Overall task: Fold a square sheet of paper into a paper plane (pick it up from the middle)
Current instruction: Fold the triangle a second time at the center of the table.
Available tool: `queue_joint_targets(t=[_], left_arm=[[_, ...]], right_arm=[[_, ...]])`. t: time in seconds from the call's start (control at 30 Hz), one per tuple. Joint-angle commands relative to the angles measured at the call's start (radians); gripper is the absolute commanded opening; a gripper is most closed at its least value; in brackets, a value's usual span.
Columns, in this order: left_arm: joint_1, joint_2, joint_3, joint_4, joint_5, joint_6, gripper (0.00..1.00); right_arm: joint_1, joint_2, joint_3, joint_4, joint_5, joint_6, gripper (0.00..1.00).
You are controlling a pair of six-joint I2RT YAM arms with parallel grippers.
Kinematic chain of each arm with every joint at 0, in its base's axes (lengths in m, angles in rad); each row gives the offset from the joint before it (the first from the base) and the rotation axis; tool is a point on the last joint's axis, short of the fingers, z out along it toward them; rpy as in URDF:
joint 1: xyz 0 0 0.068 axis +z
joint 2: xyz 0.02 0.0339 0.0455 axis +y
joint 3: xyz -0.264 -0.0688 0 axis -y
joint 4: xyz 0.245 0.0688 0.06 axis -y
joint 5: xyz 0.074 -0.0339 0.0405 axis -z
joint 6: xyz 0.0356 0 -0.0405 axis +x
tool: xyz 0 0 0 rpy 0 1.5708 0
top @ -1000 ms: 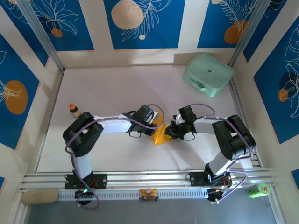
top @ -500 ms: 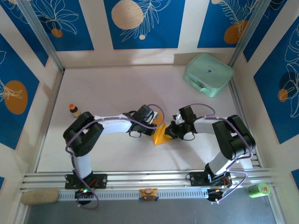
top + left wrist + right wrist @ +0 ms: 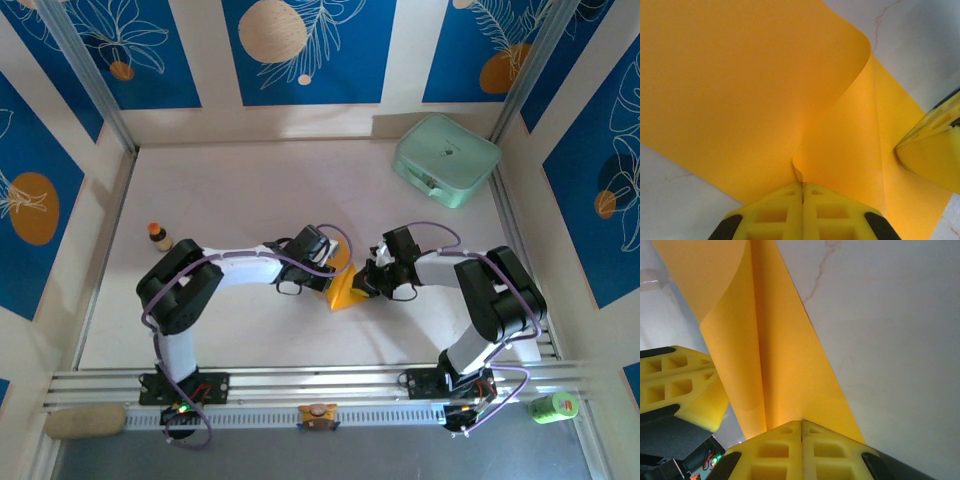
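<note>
Where curled up from the surface (image 3: 890, 340), pinched tight on square sheet of paper (image 3: 740, 90) from two sides by left fingers (image 3: 802, 189), right fingers (image 3: 801, 426)

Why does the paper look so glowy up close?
Left wrist: the paper sits very near the lens, soft-edged, with a warm glow at its curl beside the left claw. Right wrist: the fold glows too. Top: it looks small and flat-coloured.
</note>
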State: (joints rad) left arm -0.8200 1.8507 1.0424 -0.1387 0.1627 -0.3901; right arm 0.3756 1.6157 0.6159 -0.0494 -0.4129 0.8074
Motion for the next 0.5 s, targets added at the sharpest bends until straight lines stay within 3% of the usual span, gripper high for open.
queue_joint_targets(t=[0.0, 0.47], left_arm=[[0.008, 0.024, 0.01, -0.001, -0.01, 0.015, 0.0], [0.006, 0.02, 0.011, 0.004, 0.01, 0.025, 0.0]], right_arm=[[-0.006, -0.001, 0.002, -0.049, 0.017, -0.007, 0.04], [-0.007, 0.0, 0.003, -0.047, 0.017, -0.007, 0.04]])
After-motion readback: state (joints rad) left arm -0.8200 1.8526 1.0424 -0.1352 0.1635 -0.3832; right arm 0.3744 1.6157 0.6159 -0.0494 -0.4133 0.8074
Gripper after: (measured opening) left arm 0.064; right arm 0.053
